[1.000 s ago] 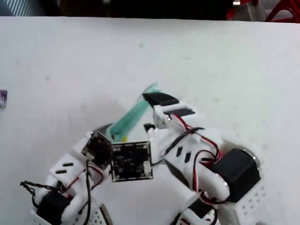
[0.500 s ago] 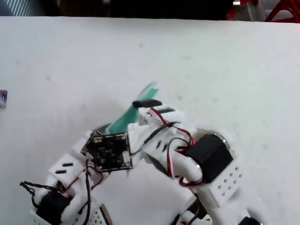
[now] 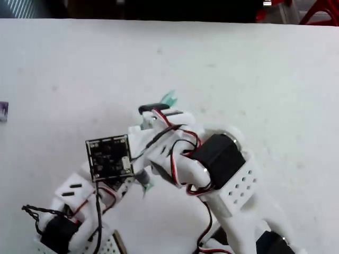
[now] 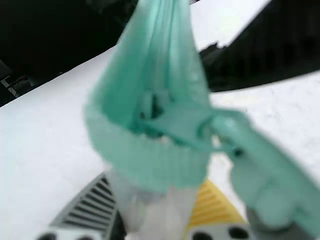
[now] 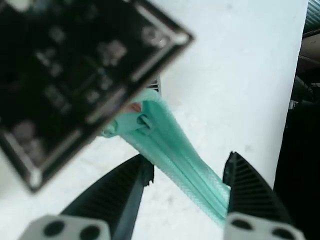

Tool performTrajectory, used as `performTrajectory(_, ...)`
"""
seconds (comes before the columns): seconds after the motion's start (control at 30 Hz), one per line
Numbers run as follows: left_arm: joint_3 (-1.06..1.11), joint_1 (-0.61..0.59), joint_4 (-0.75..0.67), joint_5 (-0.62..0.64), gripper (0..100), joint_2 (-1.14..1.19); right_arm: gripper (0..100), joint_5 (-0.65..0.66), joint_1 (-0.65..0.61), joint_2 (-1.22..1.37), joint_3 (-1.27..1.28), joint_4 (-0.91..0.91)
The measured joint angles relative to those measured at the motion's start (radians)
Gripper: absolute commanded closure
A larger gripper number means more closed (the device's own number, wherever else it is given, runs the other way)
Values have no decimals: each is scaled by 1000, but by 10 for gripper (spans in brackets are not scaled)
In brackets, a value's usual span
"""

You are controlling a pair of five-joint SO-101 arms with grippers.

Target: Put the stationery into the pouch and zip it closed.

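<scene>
**Right arm swung across the pouch; jaws open astride the zip; closure not confirmed.**

Left gripper (image 4: 150, 217): jaws closed on the near end of the teal pouch (image 4: 150, 95), which rises off the table (image 3: 238, 63) and slants away; right gripper (image 5: 190, 167): jaws wide apart, one on each side of the pouch strip, not gripping it; within the last second the right arm has swept leftward in the high view, bringing a circuit board (image 3: 108, 159) over the left wrist and covering most of the pouch; zip slider (image 5: 142, 121) sits by the held end; judged a repositioning to take the slider, zipping not yet done; contents not visible; writing: none legible; board print and the small purple item (image 3: 2, 112) at the table's edge are too small to read.
</scene>
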Motion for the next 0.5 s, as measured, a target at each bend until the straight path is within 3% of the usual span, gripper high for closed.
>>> performTrajectory(0.13,0,0,0,0,979,0,790,34,-8,8,38,0)
performTrajectory(0.3,0,5,0,-6,978,0,994,78,-15,71,60,0)
performTrajectory(0.5,0,8,0,-8,971,2,981,86,-14,72,60,-2)
